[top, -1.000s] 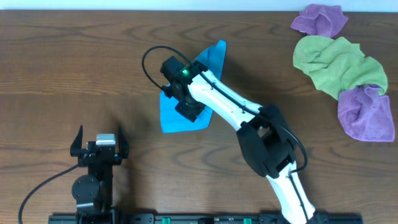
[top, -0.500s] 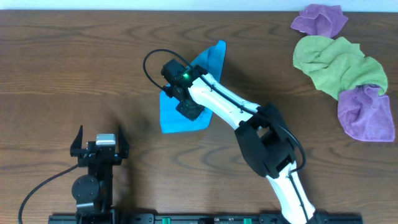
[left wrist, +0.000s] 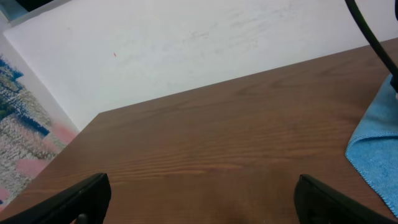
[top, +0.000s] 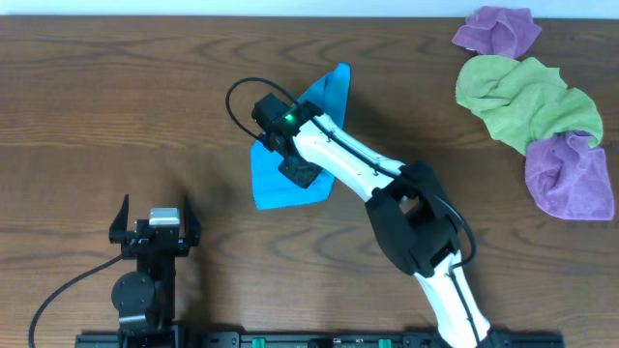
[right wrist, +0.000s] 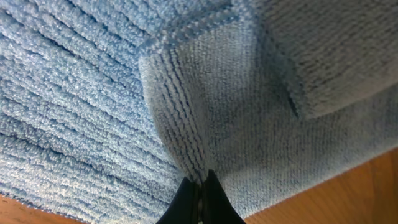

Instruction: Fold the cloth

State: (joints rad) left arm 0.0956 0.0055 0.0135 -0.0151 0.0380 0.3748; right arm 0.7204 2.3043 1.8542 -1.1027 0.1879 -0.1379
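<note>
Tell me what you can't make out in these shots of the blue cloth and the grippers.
- Overhead: the right arm covers the middle of the blue cloth, hiding the grasp.
- Right wrist: the right gripper pinches a fold; the cloth runs off the frame, outline unseen.
- Left wrist: the frame's right edge cuts the cloth; the bottom edge cuts the left gripper fingers.
</note>
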